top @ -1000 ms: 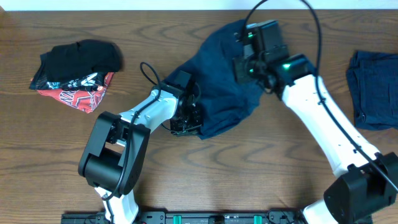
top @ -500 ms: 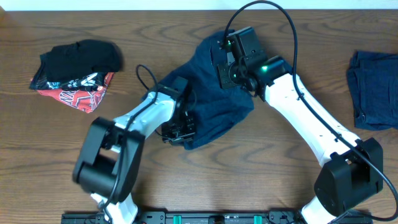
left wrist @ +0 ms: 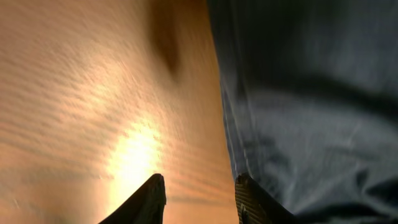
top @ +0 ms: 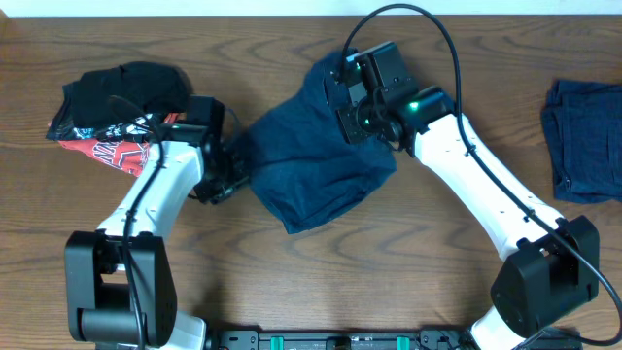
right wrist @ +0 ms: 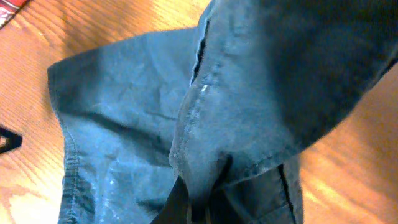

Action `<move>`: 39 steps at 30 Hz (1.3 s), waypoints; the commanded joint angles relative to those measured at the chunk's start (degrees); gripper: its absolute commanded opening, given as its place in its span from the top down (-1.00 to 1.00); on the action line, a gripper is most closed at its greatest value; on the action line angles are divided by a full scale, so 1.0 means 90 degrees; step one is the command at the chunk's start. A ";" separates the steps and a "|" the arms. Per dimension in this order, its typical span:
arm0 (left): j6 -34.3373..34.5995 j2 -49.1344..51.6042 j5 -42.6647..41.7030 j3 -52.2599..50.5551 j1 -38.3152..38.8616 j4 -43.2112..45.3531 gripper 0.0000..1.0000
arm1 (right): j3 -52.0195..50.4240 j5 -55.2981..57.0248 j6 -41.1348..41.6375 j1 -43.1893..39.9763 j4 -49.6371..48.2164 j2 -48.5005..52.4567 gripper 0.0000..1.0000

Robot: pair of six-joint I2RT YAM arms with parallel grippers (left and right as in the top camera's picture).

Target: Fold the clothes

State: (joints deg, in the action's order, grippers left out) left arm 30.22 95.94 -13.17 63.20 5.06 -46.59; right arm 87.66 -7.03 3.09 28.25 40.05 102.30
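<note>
The blue shorts (top: 316, 165) lie in a rumpled heap in the middle of the table (top: 418, 272), not folded yet. The right claw (top: 355, 115) is pinched tight on their top part. The left claw (top: 225, 175) sits just beside their left edge, fingers apart, with nothing in it. A blue piece (top: 583, 136) at the right side looks done. A black piece (top: 131, 87) and a red printed one (top: 121, 146) wait in a pile on the left. I think most of the job is left.

Shorts (top: 311, 170) navy blue; table (top: 418, 272) brown, wood-grained — one garment (top: 131, 87) black, one piece (top: 121, 148) printed red-black-white, pile (top: 583, 136) blue.
</note>
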 commanded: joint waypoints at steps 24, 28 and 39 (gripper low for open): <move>0.0146 0.1450 0.0090 -0.0029 -0.0202 0.0833 0.21 | 0.0359 -0.0255 -0.0777 0.1634 -0.0170 0.0695 0.97; 0.0148 0.1450 0.0090 -0.0029 -0.0204 0.0835 0.21 | 0.0359 -0.0260 -0.0780 0.2001 -0.0131 0.0731 0.88; -0.0051 0.1450 0.0092 -0.0029 -0.0204 0.0826 0.18 | 0.0432 0.0104 -0.0998 0.2324 0.0308 0.0576 0.24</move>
State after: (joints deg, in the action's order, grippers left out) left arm 31.03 106.83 -13.10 63.51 3.42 -38.48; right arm 90.78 -9.26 -4.64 50.00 42.37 108.71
